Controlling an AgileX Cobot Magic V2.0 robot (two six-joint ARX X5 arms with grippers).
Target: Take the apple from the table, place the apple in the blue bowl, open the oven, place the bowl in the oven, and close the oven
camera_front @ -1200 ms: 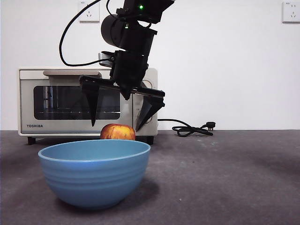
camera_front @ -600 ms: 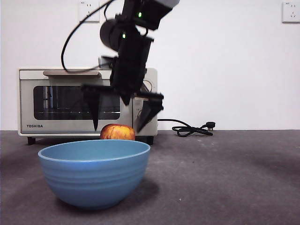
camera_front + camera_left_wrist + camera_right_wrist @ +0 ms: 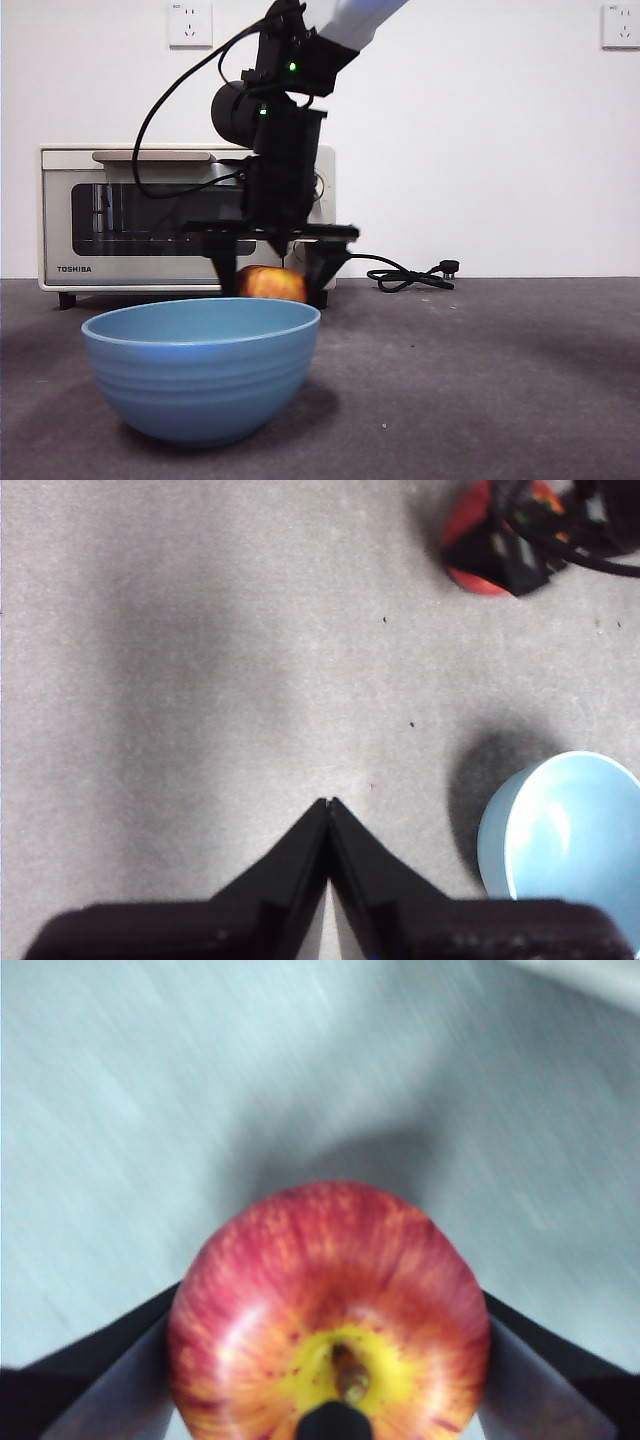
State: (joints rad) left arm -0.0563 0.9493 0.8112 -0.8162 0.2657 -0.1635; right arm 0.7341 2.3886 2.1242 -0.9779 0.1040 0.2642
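TOSHIBA, in small dark capitals, reads clearly on the lower left corner of the cream-white boxy toaster oven [image 3: 120, 215] standing at the back of the dark grey matte bench [image 3: 480, 380]. No other writing can be read; the dial markings are hidden behind the arm. Two white wall sockets [image 3: 190, 24] sit high on the plain wall, and a coiled black power cord [image 3: 410, 275] lies to the right of the oven.

Down in front of the oven's knob panel, the right hand [image 3: 272, 262] has its two black jaws spread either side of the round red apple with yellow-orange streaks [image 3: 272, 284]; the right wrist view shows the apple [image 3: 330, 1315] filling the gap, a jaw close against each flank, though contact cannot be confirmed. The apple sits low just behind the deep mid-blue ridged bowl [image 3: 202, 368], whose rim hides its base from the front.

The left hand [image 3: 329, 805] hovers above bare bench, jaws pressed together, bowl [image 3: 565, 840] beside it.
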